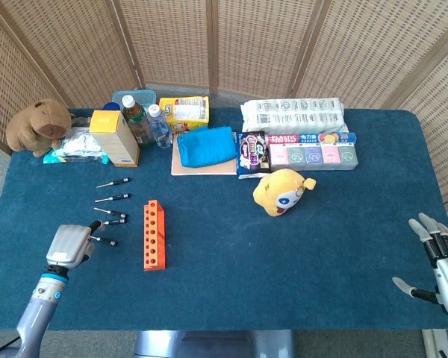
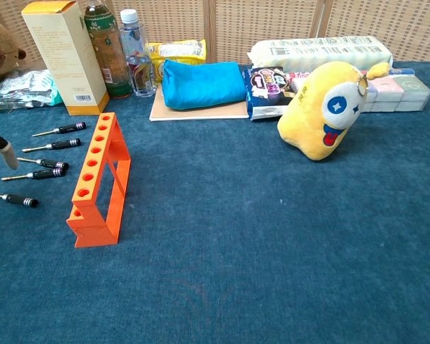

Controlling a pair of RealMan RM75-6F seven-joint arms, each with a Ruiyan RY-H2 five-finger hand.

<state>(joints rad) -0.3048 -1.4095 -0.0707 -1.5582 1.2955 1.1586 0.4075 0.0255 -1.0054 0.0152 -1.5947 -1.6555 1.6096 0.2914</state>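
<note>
All five screwdrivers lie loose at nine o'clock of the empty orange rack [image 1: 154, 235]; the left hand [image 1: 69, 245] hovers empty, fingers apart, just over the nearest screwdriver [image 1: 104, 241]; right hand [image 1: 439, 261] idle, spread wide (nothing racked, by my reading).

Bright, even light fills both views; shadows are soft and short, as under the orange rack [image 2: 99, 180]. Focus is sharp throughout, no glare on the blue table [image 1: 343, 246], little edge distortion.
</note>
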